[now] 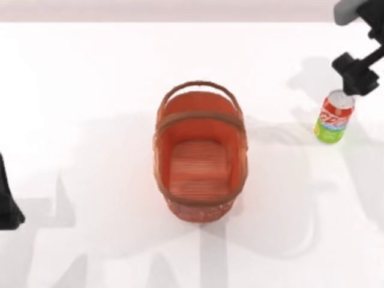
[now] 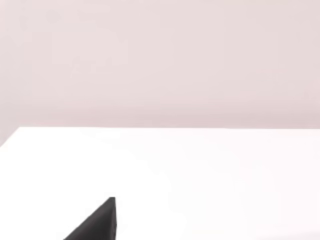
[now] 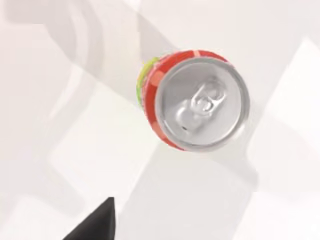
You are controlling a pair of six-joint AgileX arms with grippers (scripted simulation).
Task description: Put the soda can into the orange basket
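- Your left gripper (image 1: 9,207) sits parked at the table's left edge.
- The oval orange woven basket (image 1: 198,159) stands in the middle.
- The small red-and-green soda can (image 1: 334,116) stands upright at the right.
- Your right gripper (image 1: 358,77) hangs just above the can.

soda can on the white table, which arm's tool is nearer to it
Right. The right tool hangs just above the silver top of the small red and lime-green soda can, at the table's right. The left arm sits parked at the far left edge, beyond the oval orange woven basket.
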